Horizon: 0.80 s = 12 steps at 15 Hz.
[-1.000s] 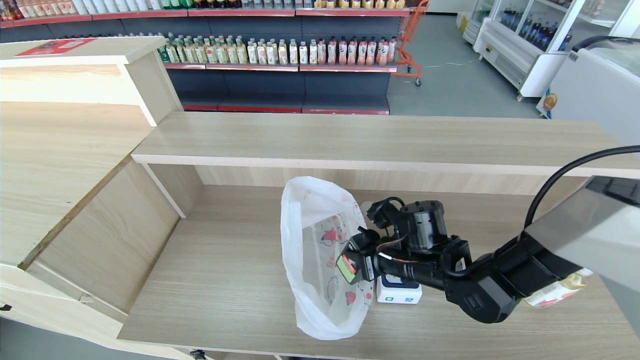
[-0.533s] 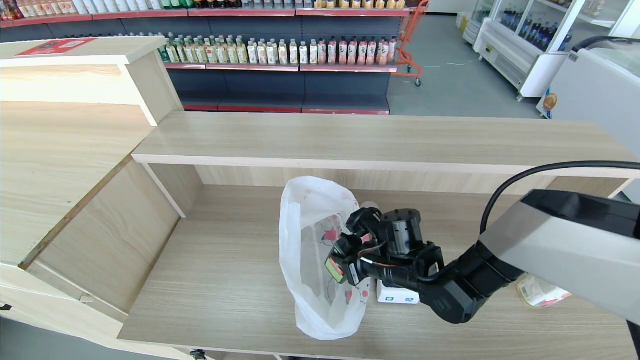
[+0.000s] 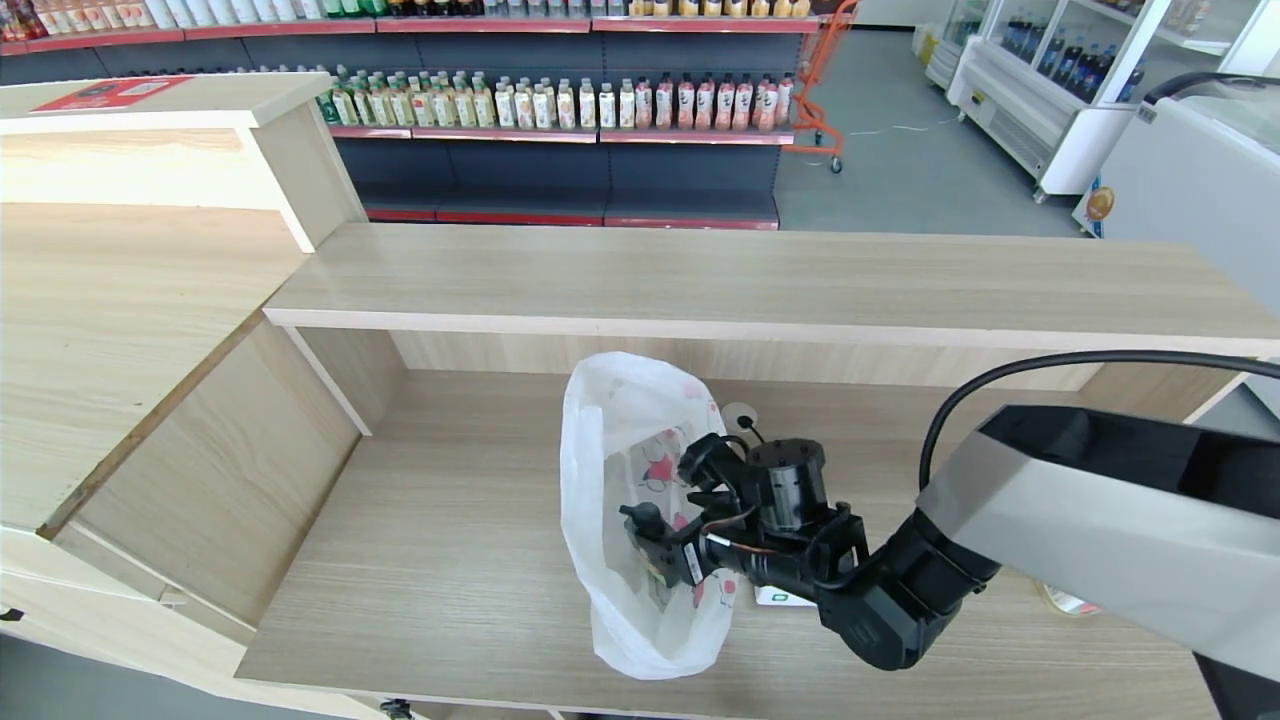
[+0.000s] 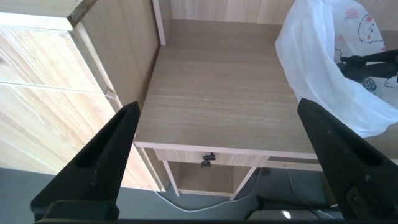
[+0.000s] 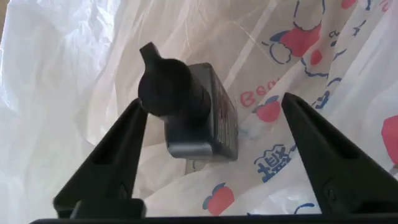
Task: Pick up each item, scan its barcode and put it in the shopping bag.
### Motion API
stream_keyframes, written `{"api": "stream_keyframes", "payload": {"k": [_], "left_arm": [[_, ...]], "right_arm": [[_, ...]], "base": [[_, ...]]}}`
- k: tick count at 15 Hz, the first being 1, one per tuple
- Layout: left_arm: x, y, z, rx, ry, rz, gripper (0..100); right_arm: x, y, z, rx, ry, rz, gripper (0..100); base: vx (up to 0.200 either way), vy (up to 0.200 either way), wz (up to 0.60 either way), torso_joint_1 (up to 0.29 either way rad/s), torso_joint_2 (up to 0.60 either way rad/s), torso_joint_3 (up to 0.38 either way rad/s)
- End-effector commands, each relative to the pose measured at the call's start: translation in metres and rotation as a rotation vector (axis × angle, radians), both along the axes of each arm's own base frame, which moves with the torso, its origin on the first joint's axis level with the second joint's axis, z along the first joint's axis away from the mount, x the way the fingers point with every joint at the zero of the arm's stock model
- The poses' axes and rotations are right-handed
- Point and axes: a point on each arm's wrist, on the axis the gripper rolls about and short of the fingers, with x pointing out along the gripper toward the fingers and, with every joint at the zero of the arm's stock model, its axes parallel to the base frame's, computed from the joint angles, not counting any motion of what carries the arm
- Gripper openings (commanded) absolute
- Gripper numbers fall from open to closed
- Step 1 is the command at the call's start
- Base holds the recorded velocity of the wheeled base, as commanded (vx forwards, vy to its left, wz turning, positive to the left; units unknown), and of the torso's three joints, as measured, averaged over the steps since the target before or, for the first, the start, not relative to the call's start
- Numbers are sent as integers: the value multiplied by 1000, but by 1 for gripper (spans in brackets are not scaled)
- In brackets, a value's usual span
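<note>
Lower centre, right gripper (image 3: 645,545) fingers are gaping inside shopping bag (image 3: 610,420), dark item (image 5: 196,118) between, ungripped; left gripper (image 4: 219,107) fingers gaping, empty.

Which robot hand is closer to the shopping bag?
Right. The right gripper is inside the shopping bag, in its open mouth. The left gripper hangs apart from it, off to its left.

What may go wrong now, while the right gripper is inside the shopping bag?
1. The right gripper is open, deep inside the thin shopping bag, above the dark item. On the way out, a finger may snag the plastic and tip the bag.
2. The bag stands near the front edge of the counter, so a tug might drag it off.
</note>
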Motion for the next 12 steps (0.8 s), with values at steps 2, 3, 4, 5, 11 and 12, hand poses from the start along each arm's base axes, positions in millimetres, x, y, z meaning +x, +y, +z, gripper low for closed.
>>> {"api": "stream_keyframes", "payload": {"k": [2, 3, 4, 5, 11, 12], "left_arm": [[0, 0, 0, 0, -1, 1, 100], [0, 0, 0, 0, -1, -1, 100], [0, 0, 0, 0, -1, 1, 100], [0, 0, 0, 0, -1, 1, 100], [0, 0, 0, 0, -1, -1, 100], [0, 0, 0, 0, -1, -1, 100]], "right_arm": [[-2, -3, 17, 87, 43, -37, 100], [-5, -8, 25, 154, 110, -79, 100], [-7, -22, 36, 207, 176, -137, 100], [-10, -35, 45, 259, 255, -197, 100], [-61, -100, 123, 497, 421, -295, 100], [-77, -111, 133, 503, 406, -293, 100]], "base": [[0, 0, 0, 0, 0, 0], [0, 0, 0, 0, 0, 0], [0, 0, 0, 0, 0, 0], [0, 0, 0, 0, 0, 0], [0, 0, 0, 0, 0, 0], [0, 0, 0, 0, 0, 0]]}}
